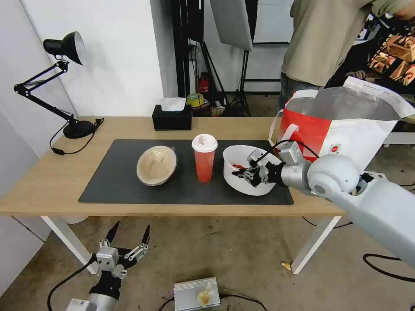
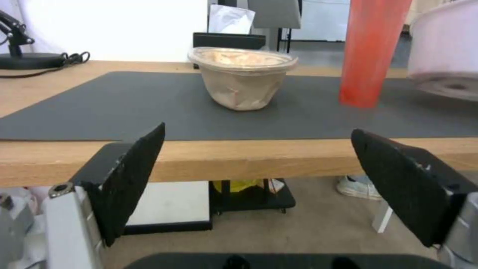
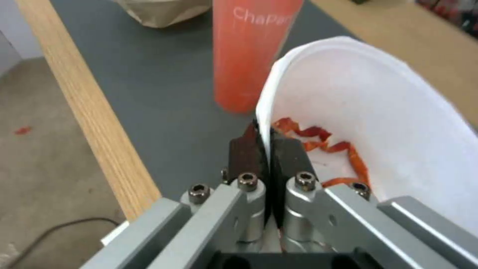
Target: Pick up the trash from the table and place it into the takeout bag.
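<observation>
Left end effector (image 1: 129,235) is held level in front of the counter's front edge, at about table-top height, released, pads spread wide, idle and well apart from all trash. Right end effector (image 3: 262,144) is clenched on the near rim of the white bowl (image 1: 242,156), one pad inside the wall and one outside, pinching the thin wall between them. Relative to this bowl, the red drink cup (image 1: 204,160) stands just beside it on the dark mat (image 1: 121,190), the beige lidded bowl (image 1: 156,165) lies beyond the cup, and the takeout bag (image 1: 346,125) stands just behind it on the opposite side, mouth open. Judged from its thin wall and few red scraps (image 3: 319,140), the bowl is light and flexible; the rim may deform or slip under a one-sided pinch, so the grasp should stay deep on the rim and the bowl be kept level.
</observation>
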